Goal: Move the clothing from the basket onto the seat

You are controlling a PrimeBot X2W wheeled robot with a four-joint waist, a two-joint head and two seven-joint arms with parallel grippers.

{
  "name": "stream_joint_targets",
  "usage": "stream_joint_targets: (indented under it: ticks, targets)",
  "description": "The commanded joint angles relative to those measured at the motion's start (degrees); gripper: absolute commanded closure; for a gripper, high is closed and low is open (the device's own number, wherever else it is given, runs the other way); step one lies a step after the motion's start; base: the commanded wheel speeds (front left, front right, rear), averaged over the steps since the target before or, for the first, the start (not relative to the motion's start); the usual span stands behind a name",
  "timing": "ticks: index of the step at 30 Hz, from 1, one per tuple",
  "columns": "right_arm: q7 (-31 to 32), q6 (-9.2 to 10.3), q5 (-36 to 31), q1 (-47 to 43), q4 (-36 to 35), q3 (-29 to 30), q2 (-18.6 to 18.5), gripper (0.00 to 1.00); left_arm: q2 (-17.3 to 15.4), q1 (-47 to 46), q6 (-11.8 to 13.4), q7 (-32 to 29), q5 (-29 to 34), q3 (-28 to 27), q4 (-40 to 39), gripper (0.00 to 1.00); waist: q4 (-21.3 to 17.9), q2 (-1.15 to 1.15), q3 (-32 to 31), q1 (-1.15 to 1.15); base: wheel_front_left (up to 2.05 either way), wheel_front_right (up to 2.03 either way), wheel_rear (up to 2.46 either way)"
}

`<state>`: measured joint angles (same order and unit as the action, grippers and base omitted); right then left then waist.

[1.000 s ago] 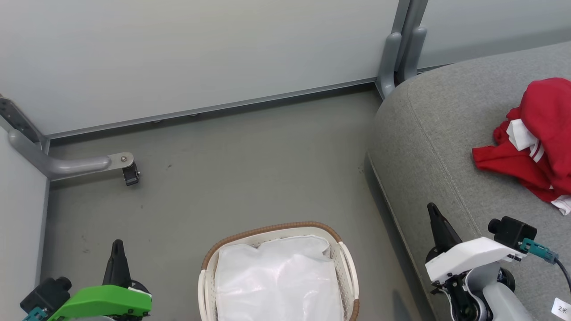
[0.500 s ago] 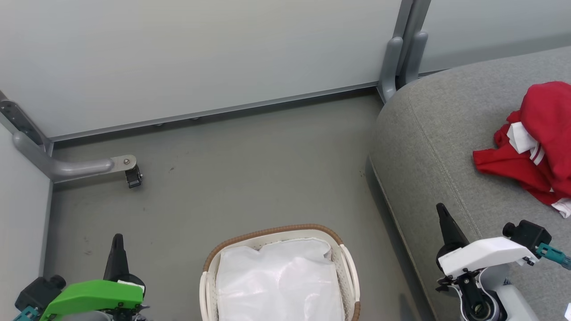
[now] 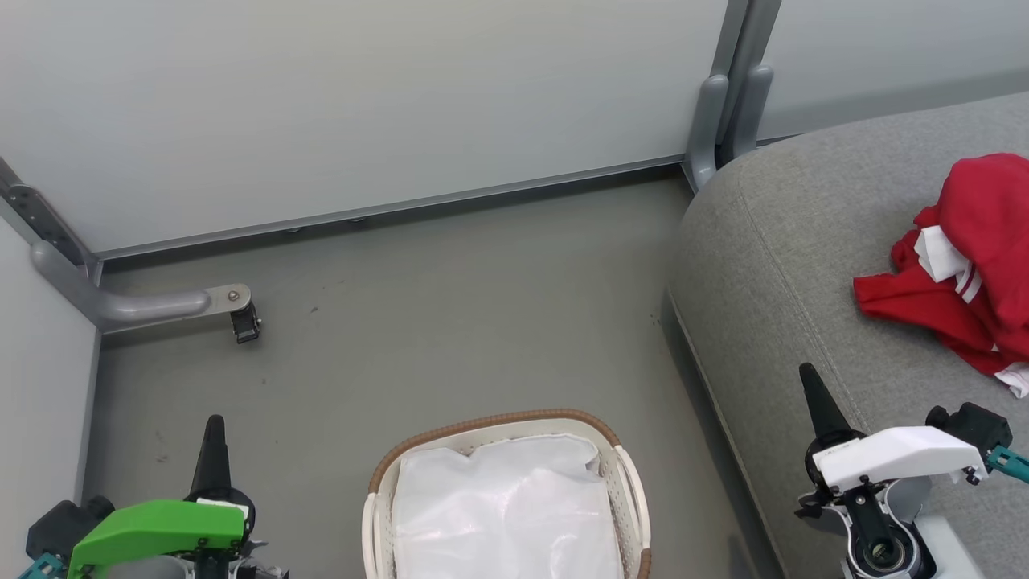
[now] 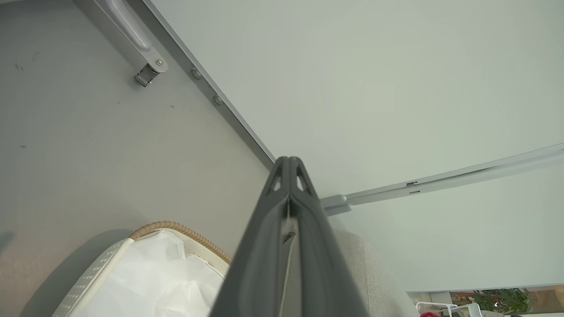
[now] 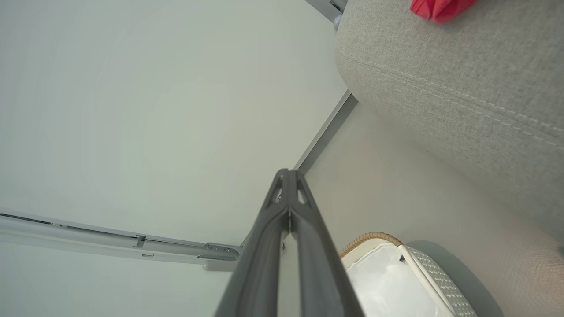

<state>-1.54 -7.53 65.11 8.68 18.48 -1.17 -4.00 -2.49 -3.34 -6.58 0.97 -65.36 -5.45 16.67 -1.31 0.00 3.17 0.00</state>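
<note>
The red clothing (image 3: 969, 273) with white trim lies crumpled on the grey seat (image 3: 796, 265) at the right; a corner of it shows as clothing (image 5: 440, 9) in the right wrist view. The cream basket (image 3: 498, 430) with the brown rim stands on the floor at bottom centre, holding a glossy white plastic sheet (image 3: 506, 515). My left gripper (image 3: 214, 426) is shut and empty, left of the basket. Shut and empty too, my right gripper (image 3: 808, 376) hangs over the seat's front edge. Both wrist views show the fingers (image 4: 288, 207) pressed together, like the fingers (image 5: 288, 211).
Pale partition walls (image 3: 362, 104) enclose the grey floor (image 3: 450, 305). A grey metal foot with a black caster (image 3: 241, 322) juts out at the left, and a grey post (image 3: 727, 104) stands in the corner beside the seat.
The head camera has shifted a little, so the whole scene sits lower in view. Both grippers have risen slightly. The clothing stays on the seat.
</note>
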Motion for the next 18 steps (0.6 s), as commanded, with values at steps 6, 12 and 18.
stream_joint_targets:
  ticks: [6,12,18]
  targets:
    - [1.12,0.04,4.42,-0.72,-1.23,1.19,0.05,1.00,-0.45,-1.74,-0.47,-1.28,-4.28,-0.37,-1.01,1.00,0.15,0.00,-0.32,0.00,0.00,0.00,0.00]
    - [2.02,0.04,7.66,-0.89,-1.74,2.02,0.11,1.00,-0.47,-1.93,-0.51,-2.14,-7.44,-0.50,-1.24,1.00,0.28,0.00,-0.62,0.00,0.00,0.00,0.00]
    - [2.86,0.04,10.62,-1.21,-2.18,2.79,0.17,1.00,-0.49,-2.22,-0.59,-2.94,-10.27,-0.61,-1.47,1.00,0.41,0.00,-0.91,0.00,0.00,0.00,0.00]
